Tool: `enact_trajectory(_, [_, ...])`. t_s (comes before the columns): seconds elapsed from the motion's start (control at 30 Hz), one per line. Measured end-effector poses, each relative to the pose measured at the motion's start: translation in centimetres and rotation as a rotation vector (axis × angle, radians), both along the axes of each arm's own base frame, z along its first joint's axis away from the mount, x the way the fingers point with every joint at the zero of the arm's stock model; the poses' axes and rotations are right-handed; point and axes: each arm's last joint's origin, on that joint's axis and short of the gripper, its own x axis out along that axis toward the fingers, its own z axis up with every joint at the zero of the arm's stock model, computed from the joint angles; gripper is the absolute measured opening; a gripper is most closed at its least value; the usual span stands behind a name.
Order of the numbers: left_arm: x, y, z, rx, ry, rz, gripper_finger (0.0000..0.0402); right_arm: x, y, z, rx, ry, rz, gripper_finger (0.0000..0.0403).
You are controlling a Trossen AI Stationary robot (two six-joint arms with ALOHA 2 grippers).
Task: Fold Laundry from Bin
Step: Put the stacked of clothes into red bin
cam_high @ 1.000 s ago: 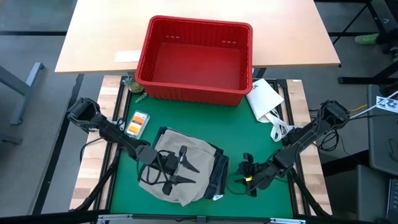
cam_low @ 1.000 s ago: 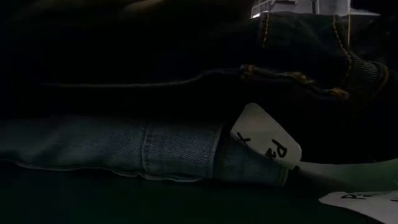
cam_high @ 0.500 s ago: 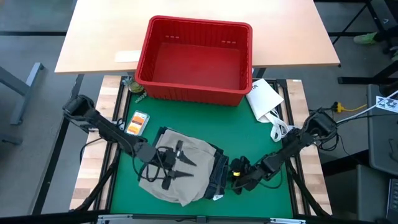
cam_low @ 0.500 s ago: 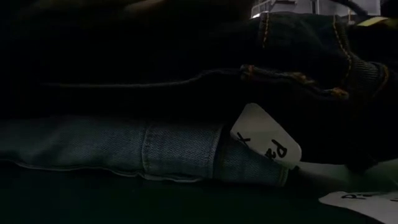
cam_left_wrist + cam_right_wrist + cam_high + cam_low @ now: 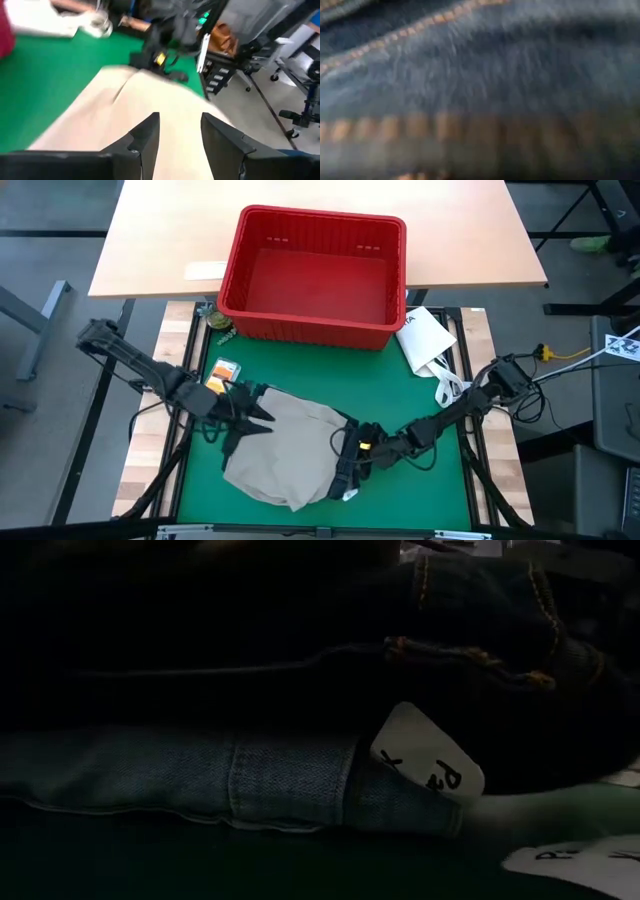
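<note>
The laundry lies as a folded stack on the green mat. Tan khaki trousers (image 5: 290,448) are on top, with dark denim jeans (image 5: 345,465) showing under their right edge. The low view shows the dark jeans (image 5: 480,630) resting on a lighter blue garment (image 5: 200,780). My left gripper (image 5: 260,412) hovers open over the stack's far left corner; in its wrist view the gripper (image 5: 180,117) has tan cloth (image 5: 125,120) below it and nothing between its fingers. My right gripper (image 5: 350,455) is down at the stack's right edge, close against the jeans (image 5: 480,75). The red bin (image 5: 315,320) stands behind.
An orange packet (image 5: 222,375) lies on the mat left of the stack. A white packet (image 5: 425,335) and a white cord (image 5: 447,385) lie at the far right. A white tag (image 5: 428,762) sticks out between the garments. The mat's middle, between bin and stack, is bare.
My left gripper has risen off the top of the tan trousers and drawn back toward the table's left edge, tipping up toward level. My right gripper has sunk and gone toward the left, rolling, until it reached the stack's right edge. The stack's dark jeans have shifted slightly.
</note>
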Motion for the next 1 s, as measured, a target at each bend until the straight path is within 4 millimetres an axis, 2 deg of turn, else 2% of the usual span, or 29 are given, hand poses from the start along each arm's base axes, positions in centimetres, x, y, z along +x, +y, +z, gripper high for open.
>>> enact_trajectory(0.23, [-3.8, 2.0, -0.8, -0.145, 0.248, 0.124, 0.0131, 1.7, -1.1, 1.3, -0.051, -0.033, 0.009, 0.0161])
enact_trajectory(0.47, [-5.6, 2.6, -2.7, -0.342, 0.564, 0.297, 0.013, 2.0, -1.8, 1.4, -0.054, -0.007, -0.005, 0.0161])
enact_trajectory(0.7, [-6.2, 2.1, -4.4, -0.46, 0.783, 0.423, 0.013, 2.0, -1.8, 1.4, -0.05, 0.0, 0.002, 0.0161])
enact_trajectory(1.0, [-7.7, 0.7, -9.1, -0.504, 0.975, 0.575, 0.013, 1.9, -1.7, 1.4, -0.047, 0.009, 0.008, 0.0161])
